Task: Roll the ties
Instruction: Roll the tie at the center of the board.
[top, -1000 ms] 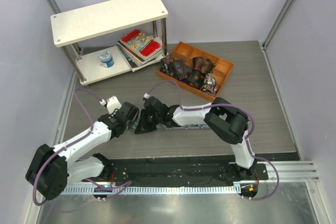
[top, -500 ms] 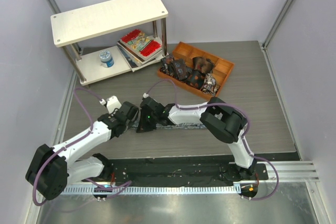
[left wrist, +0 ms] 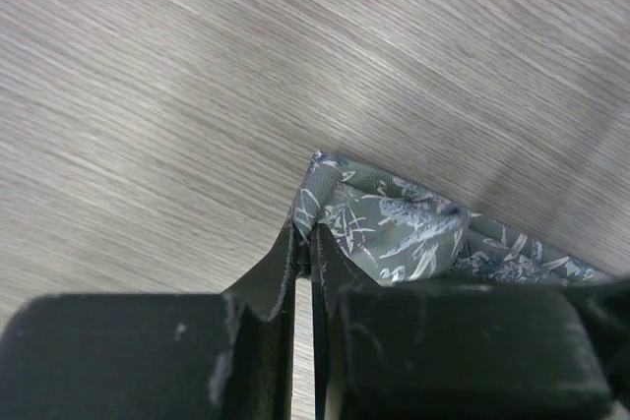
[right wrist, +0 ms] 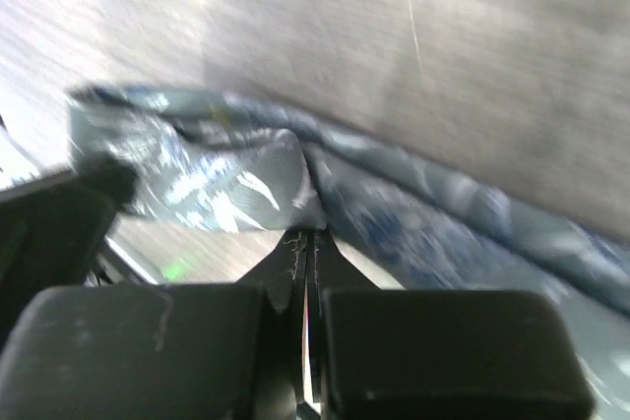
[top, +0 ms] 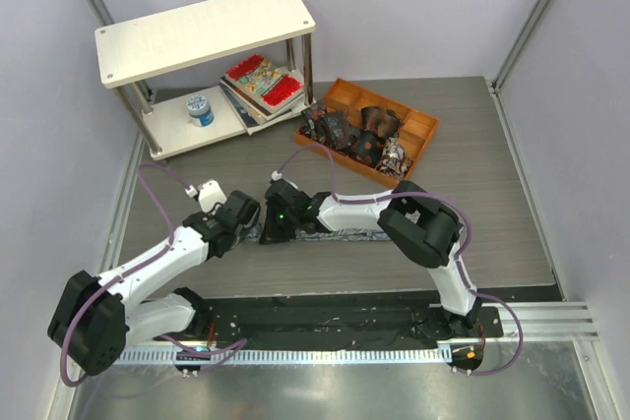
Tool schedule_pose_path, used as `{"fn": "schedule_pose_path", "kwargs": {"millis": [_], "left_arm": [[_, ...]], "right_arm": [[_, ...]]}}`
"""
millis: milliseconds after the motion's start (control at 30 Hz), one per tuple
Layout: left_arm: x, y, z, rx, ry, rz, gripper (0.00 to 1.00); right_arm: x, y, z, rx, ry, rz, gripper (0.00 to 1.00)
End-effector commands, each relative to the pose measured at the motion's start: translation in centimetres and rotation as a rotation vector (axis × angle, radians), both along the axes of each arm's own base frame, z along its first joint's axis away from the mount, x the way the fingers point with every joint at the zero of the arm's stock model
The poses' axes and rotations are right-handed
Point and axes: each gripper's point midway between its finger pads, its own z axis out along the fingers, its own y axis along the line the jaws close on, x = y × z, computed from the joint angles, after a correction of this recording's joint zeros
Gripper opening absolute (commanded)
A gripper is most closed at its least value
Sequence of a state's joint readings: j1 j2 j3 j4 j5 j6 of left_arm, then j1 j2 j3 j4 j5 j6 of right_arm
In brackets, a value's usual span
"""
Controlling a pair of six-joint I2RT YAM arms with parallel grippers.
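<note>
A long grey-blue tie (top: pixel 346 234) with pale leaf speckle lies across the table's middle, mostly under the right arm. My left gripper (top: pixel 248 213) is shut on the tie's folded left corner (left wrist: pixel 335 206). My right gripper (top: pixel 273 230) is shut on a fold of the same tie (right wrist: pixel 246 179) just to the right of it. The two grippers sit almost touching. Several small dark rolled ties (top: pixel 346 133) with red prints lie in the orange tray (top: pixel 418 131).
A white two-level shelf (top: pixel 202 31) stands at the back left, with red-patterned books (top: pixel 261 84) and a small blue-white tin (top: pixel 200 108) on its lower level. The tray sits behind the right arm.
The right gripper has drawn slightly right and back, away from the left gripper, with the tie's fold. The left arm has barely moved.
</note>
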State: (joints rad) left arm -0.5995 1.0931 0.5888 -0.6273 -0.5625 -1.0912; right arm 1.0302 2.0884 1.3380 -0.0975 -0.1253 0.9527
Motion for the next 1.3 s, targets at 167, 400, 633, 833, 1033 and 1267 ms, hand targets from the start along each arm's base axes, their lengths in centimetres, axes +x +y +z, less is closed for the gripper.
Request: {"fn": "schedule_pose_path", "kwargs": {"millis": [167,400,633,833,1033,1267], "left_arm": [[1.1,1.0,1.7,0.074,-0.012,0.047,0.0],[1.1,1.1,1.8,0.078,-0.017,0.048,0.0],[1.0,1.1,1.6,0.079,-0.01,0.047,0.0],[1.1,0.9,1.8,0.067,-0.015,0.044,0.0],[1.4,0.1,2.3,0.03,-0.029,0.026,0.0],[1.8,-1.1,3.7,-0.016,-0.048,-0.02,0.0]], "right_arm": [[-1.9,-0.5,7.5,0.176,-0.053,0.078,0.01],[0.4,-0.2,9.1,0.241,-0.093,0.019,0.01],[2.9,1.0,7.2,0.233,-0.077,-0.026,0.01],[3.2,1.9,6.4,0.269,-0.06,-0.032,0.01],[2.9,2.9,5.4,0.298,-0.032,-0.02,0.01],[2.5,3.4,3.9,0.284,-0.005,-0.018,0.01]]}}
